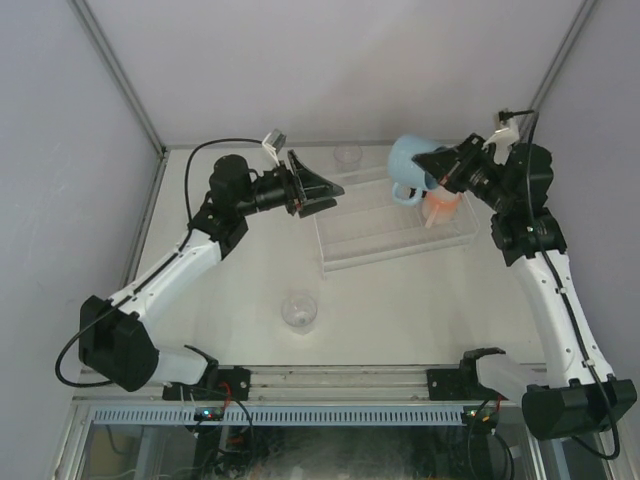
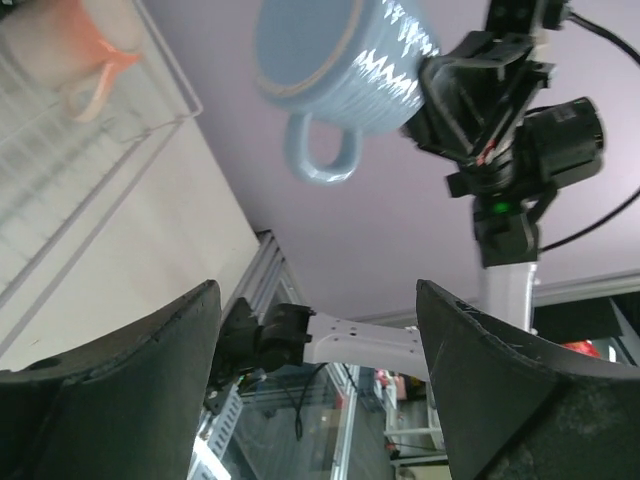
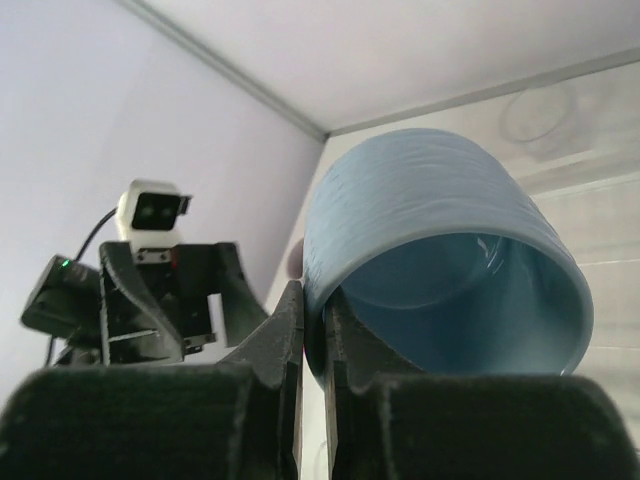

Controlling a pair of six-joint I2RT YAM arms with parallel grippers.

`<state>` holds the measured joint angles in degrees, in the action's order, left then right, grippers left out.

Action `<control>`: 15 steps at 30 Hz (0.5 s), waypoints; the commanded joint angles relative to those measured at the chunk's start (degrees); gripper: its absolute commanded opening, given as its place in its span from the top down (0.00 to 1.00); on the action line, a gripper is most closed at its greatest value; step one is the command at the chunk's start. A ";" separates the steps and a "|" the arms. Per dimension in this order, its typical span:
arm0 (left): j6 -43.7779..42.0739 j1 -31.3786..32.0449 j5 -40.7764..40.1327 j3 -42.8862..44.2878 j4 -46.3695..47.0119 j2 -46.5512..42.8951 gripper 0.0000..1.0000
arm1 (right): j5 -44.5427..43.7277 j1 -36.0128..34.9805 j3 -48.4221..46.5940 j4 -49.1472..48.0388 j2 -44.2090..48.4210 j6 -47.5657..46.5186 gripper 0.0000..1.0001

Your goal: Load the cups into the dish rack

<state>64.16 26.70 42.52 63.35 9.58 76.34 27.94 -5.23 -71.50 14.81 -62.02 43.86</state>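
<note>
My right gripper (image 1: 438, 172) is shut on the rim of the light blue mug (image 1: 408, 166), holding it tilted in the air above the far right of the clear dish rack (image 1: 368, 236). In the right wrist view one finger is inside the mug (image 3: 440, 260) and one outside, the gripper (image 3: 315, 320) pinching its wall. A peach-pink mug (image 1: 443, 205) sits in the rack's right end. My left gripper (image 1: 325, 192) is open and empty above the rack's left end. The left wrist view shows the blue mug (image 2: 340, 70) and the peach mug (image 2: 85, 50). The mauve mug is partly in view behind the blue mug's left edge in the right wrist view; the black mug is out of view.
One clear glass tumbler (image 1: 300, 310) stands on the table near the front middle. Another tumbler (image 1: 347, 155) stands behind the rack by the back wall, also in the right wrist view (image 3: 540, 115). Grey walls enclose the left, back and right.
</note>
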 commanded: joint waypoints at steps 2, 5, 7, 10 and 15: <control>8.08 3.89 3.39 5.09 12.75 2.82 0.18 | 0.76 -6.65 2.50 -22.62 1.63 11.02 1.00; 8.78 4.62 3.45 5.57 13.91 4.03 0.19 | 0.27 -8.81 4.39 -28.96 0.48 15.50 1.00; 8.50 4.83 2.89 5.11 14.04 4.08 0.19 | -0.07 -9.83 4.66 -31.20 -0.28 17.47 1.00; 8.16 4.94 2.56 4.31 14.02 3.90 0.20 | -0.10 -10.77 4.65 -33.87 -1.26 19.75 1.00; 8.22 5.19 1.22 3.75 14.75 3.75 0.20 | -0.08 -11.99 4.65 -35.98 -2.55 22.04 1.00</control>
<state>71.53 31.59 44.12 65.06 20.56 80.75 28.60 -16.14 -64.71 -6.90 -65.19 61.32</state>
